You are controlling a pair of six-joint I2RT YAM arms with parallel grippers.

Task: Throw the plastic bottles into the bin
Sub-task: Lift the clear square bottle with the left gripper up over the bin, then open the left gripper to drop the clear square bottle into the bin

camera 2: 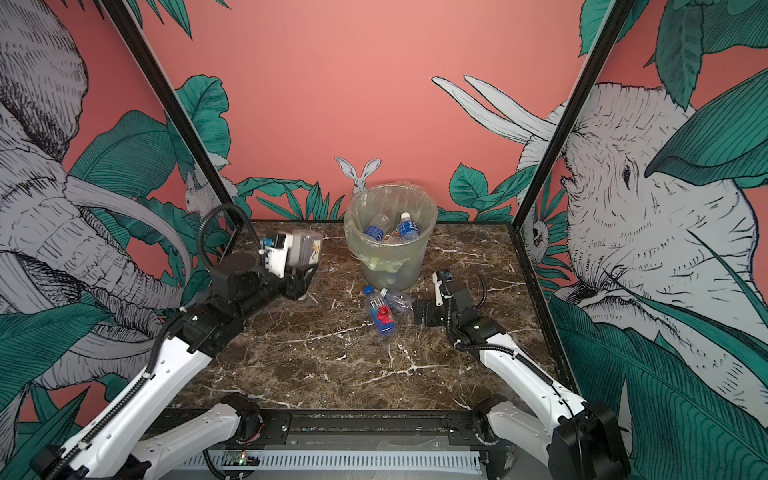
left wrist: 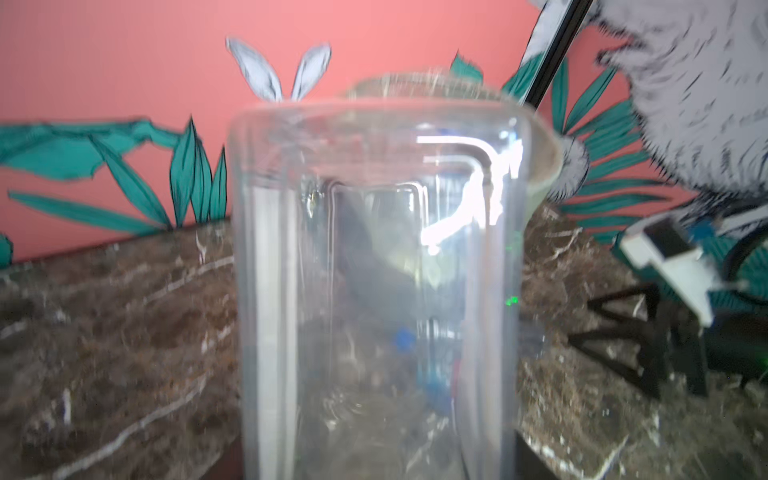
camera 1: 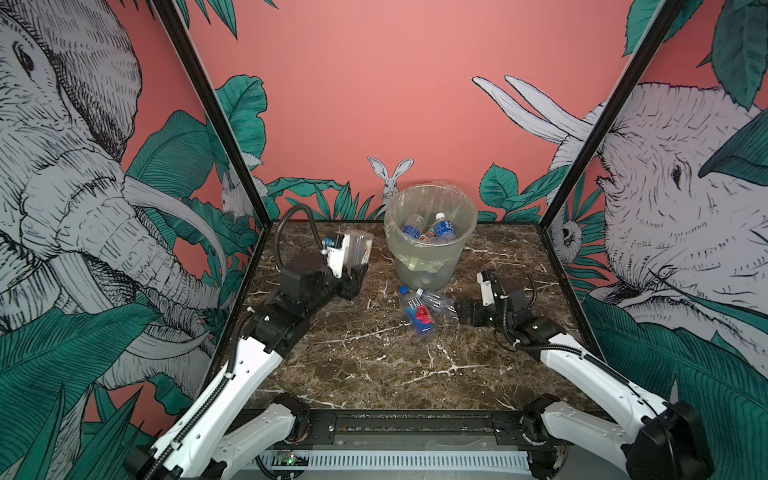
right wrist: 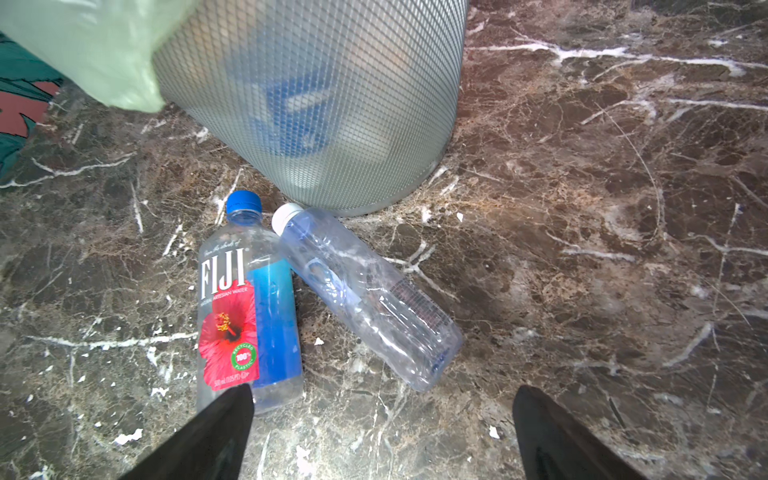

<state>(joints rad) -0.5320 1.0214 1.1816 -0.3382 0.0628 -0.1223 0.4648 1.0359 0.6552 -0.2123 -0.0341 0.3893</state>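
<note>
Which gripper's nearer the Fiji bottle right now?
Right. The right gripper, open, is low beside the Fiji bottle and the white-capped bottle lying next to it. The left gripper is farther, left of the bin, shut on a clear bottle.

Clear glossy plastic bottle (left wrist: pixel 374 291) — polished marbled table (left wrist: pixel 104 332)

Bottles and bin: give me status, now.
Left gripper shut on a clear bottle, raised left of the bin. Right gripper open, low to the right of two bottles lying at the bin's foot. Several bottles already binned. Nothing blocking.
</note>
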